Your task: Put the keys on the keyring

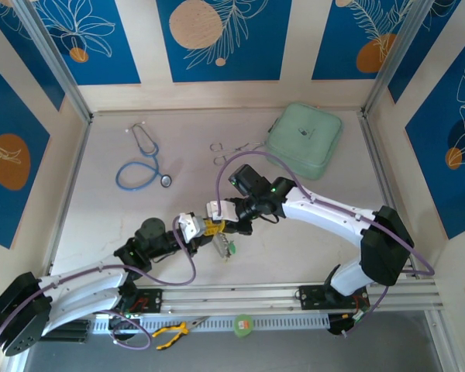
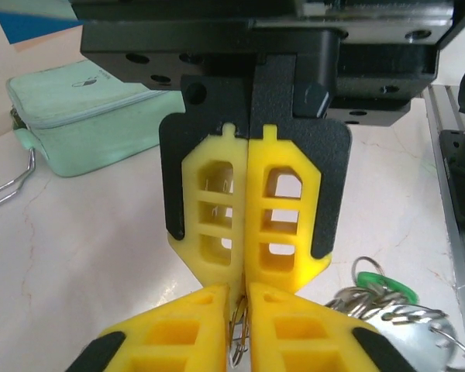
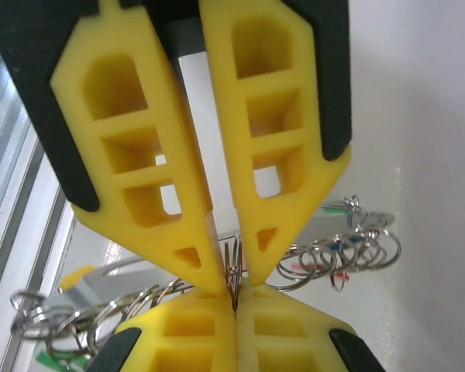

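Left claw (image 2: pixel 239 302) first: we read it as nearly closed, just a sliver of gap between its yellow fingers. A thin metal ring (image 2: pixel 238 329) sits in that sliver, but we'd call it loose around the ring rather than nipped on. Right claw (image 3: pixel 234 306) is clamped all the way, fingers flush, with the edge of the same ring poking out of the seam.

The two claws meet nose to nose above the middle of the table (image 1: pixel 101 209), but only the right one has a bite on that ring.

Why hold it like that? Our guess is that one claw steadies the ring while the other gets ready to pry or twist it open, so it can be threaded on. It's a two-handed job with something that thin.

Everything else dangles free just under the claws. The keys (image 1: pixel 232 249) hang there in a tangle of small steel rings (image 2: pixel 403 318), and a green-headed key (image 2: pixel 384 283) is easy to spot in the left wrist view. The pale piece in that bundle looks to us like the keyring (image 1: pixel 221 243), but it's too small to tell what's actually on it.

The stethoscope (image 1: pixel 143 163), forceps (image 1: pixel 229 151) and mint pouch (image 1: pixel 304 139) sit well apart at the far side, out of the way.
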`<action>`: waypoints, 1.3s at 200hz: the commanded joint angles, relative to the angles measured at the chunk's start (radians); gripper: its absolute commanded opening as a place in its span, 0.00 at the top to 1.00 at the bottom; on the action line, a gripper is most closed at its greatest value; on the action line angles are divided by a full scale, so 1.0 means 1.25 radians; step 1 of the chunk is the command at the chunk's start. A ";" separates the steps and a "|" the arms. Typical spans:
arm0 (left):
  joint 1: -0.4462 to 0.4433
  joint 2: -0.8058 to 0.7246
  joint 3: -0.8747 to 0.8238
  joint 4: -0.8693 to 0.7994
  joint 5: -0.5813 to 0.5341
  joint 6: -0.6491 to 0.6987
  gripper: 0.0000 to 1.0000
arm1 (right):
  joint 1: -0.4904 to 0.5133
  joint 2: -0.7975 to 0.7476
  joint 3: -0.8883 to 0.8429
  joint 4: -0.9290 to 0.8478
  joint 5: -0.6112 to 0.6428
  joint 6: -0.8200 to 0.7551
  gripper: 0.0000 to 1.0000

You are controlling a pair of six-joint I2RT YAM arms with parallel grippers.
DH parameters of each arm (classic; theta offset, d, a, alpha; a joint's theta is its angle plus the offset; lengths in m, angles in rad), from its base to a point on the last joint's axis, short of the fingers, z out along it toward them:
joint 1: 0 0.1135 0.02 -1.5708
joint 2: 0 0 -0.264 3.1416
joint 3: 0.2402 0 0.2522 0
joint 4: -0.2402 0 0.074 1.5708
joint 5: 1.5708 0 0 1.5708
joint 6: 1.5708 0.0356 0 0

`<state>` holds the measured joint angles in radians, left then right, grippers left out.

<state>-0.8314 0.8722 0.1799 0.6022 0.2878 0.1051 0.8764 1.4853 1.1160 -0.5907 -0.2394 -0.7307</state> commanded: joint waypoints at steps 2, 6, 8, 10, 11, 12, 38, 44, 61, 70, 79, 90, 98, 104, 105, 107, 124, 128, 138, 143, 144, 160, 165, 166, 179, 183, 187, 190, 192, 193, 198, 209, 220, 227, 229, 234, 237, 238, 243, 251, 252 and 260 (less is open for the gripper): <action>0.002 -0.007 0.004 -0.017 0.006 0.002 0.78 | -0.012 -0.045 -0.010 0.024 -0.061 0.017 1.00; 0.002 -0.012 0.002 -0.023 0.004 0.004 0.78 | -0.014 -0.047 -0.013 0.027 -0.064 0.020 1.00; 0.002 -0.013 0.002 -0.027 0.004 0.005 0.78 | -0.015 -0.050 -0.016 0.030 -0.065 0.019 1.00; 0.002 -0.016 0.002 -0.031 0.002 0.006 0.78 | -0.015 -0.052 -0.018 0.031 -0.066 0.019 1.00; 0.002 -0.017 0.002 -0.033 0.003 0.006 0.78 | -0.015 -0.053 -0.019 0.031 -0.066 0.020 1.00; 0.002 -0.018 0.002 -0.035 0.003 0.007 0.78 | -0.016 -0.054 -0.020 0.033 -0.067 0.019 1.00; 0.003 -0.027 0.001 -0.043 0.001 0.012 0.83 | -0.016 -0.064 -0.033 0.042 -0.082 0.018 1.00; 0.004 -0.024 0.001 -0.033 0.003 0.011 0.84 | -0.016 -0.065 -0.033 0.045 -0.083 0.018 1.00; 0.003 -0.009 0.003 -0.009 0.012 0.006 0.86 | -0.013 -0.063 -0.032 0.048 -0.085 0.016 1.00; 0.003 -0.003 0.002 0.005 0.016 0.002 0.85 | -0.010 -0.060 -0.030 0.047 -0.080 0.012 1.00; 0.004 0.003 0.001 0.018 0.020 -0.002 0.85 | -0.008 -0.057 -0.027 0.046 -0.076 0.011 1.00; 0.004 0.006 0.000 0.031 0.027 -0.005 0.83 | -0.007 -0.053 -0.025 0.044 -0.066 0.011 1.00; 0.003 0.006 -0.002 0.038 0.029 -0.010 0.82 | -0.007 -0.049 -0.023 0.042 -0.063 0.011 1.00; 0.004 0.005 -0.004 0.042 0.030 -0.011 0.81 | -0.007 -0.046 -0.022 0.041 -0.062 0.011 1.00; 0.004 0.004 -0.004 0.043 0.031 -0.012 0.81 | -0.007 -0.045 -0.022 0.041 -0.063 0.012 1.00; 0.004 0.004 -0.005 0.044 0.031 -0.012 0.81 | -0.007 -0.045 -0.022 0.040 -0.062 0.011 1.00; 0.004 -0.003 -0.010 0.053 0.029 -0.016 0.81 | -0.004 -0.043 -0.022 0.037 -0.061 0.009 1.00; 0.003 -0.007 -0.011 0.055 0.029 -0.018 0.82 | -0.004 -0.043 -0.022 0.037 -0.061 0.008 1.00; 0.004 -0.012 -0.014 0.058 0.026 -0.020 0.82 | -0.005 -0.043 -0.022 0.036 -0.061 0.008 1.00; 0.004 -0.014 -0.015 0.058 0.026 -0.020 0.83 | -0.004 -0.043 -0.022 0.035 -0.061 0.007 1.00; 0.004 -0.014 -0.015 0.058 0.026 -0.020 0.83 | -0.004 -0.043 -0.022 0.035 -0.061 0.007 1.00; 0.004 -0.014 -0.015 0.057 0.028 -0.019 0.83 | -0.002 -0.041 -0.019 0.035 -0.061 0.007 1.00; 0.004 -0.014 -0.015 0.059 0.030 -0.021 0.83 | 0.000 -0.040 -0.019 0.034 -0.061 0.006 1.00; 0.004 -0.014 -0.015 0.060 0.030 -0.021 0.83 | 0.000 -0.040 -0.019 0.034 -0.061 0.006 1.00; 0.004 -0.012 -0.015 0.068 0.035 -0.025 0.82 | -0.001 -0.039 -0.019 0.035 -0.059 0.007 1.00; 0.004 -0.013 -0.015 0.070 0.036 -0.025 0.81 | -0.001 -0.037 -0.019 0.034 -0.058 0.007 1.00; 0.004 -0.012 -0.016 0.071 0.037 -0.025 0.81 | -0.002 -0.038 -0.018 0.034 -0.057 0.007 1.00; 0.004 -0.012 -0.015 0.071 0.038 -0.026 0.81 | -0.002 -0.037 -0.019 0.034 -0.058 0.008 1.00; 0.004 -0.012 -0.016 0.071 0.038 -0.026 0.81 | -0.002 -0.038 -0.019 0.033 -0.057 0.008 1.00; 0.004 -0.012 -0.016 0.071 0.038 -0.026 0.81 | -0.002 -0.037 -0.020 0.033 -0.057 0.008 1.00; 0.004 -0.013 -0.016 0.071 0.038 -0.026 0.81 | -0.003 -0.037 -0.020 0.034 -0.056 0.010 1.00; 0.004 -0.016 -0.017 0.069 0.040 -0.026 0.81 | -0.004 -0.038 -0.021 0.034 -0.053 0.011 1.00; 0.004 -0.019 -0.017 0.068 0.039 -0.024 0.86 | -0.004 -0.038 -0.022 0.031 -0.050 0.010 1.00; 0.003 -0.019 -0.017 0.067 0.037 -0.023 0.89 | -0.003 -0.036 -0.020 0.028 -0.051 0.011 1.00; 0.004 -0.019 -0.017 0.066 0.036 -0.022 0.90 | -0.003 -0.036 -0.020 0.027 -0.051 0.010 1.00; 0.003 -0.019 -0.016 0.064 0.035 -0.019 0.94 | -0.003 -0.035 -0.019 0.026 -0.053 0.009 1.00; 0.004 -0.018 -0.016 0.064 0.035 -0.016 0.96 | -0.002 -0.035 -0.019 0.026 -0.053 0.009 1.00; 0.004 -0.018 -0.015 0.063 0.035 -0.015 0.96 | -0.002 -0.035 -0.019 0.026 -0.053 0.008 1.00; 0.003 -0.017 -0.014 0.061 0.034 -0.011 1.00 | -0.001 -0.035 -0.019 0.026 -0.056 0.008 1.00; 0.003 -0.016 -0.012 0.062 0.033 -0.007 1.00 | -0.001 -0.038 -0.019 0.029 -0.062 0.013 1.00; 0.003 -0.016 -0.012 0.062 0.032 -0.007 1.00 | -0.001 -0.039 -0.020 0.030 -0.063 0.014 1.00; 0.004 -0.014 -0.014 0.069 0.033 -0.006 1.00 | -0.010 -0.048 -0.026 0.048 -0.079 0.032 1.00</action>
<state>-0.8310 0.8650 0.1612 0.6132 0.3077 0.0849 0.8646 1.4364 1.0832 -0.5541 -0.2806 -0.7208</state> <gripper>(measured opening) 0.066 0.050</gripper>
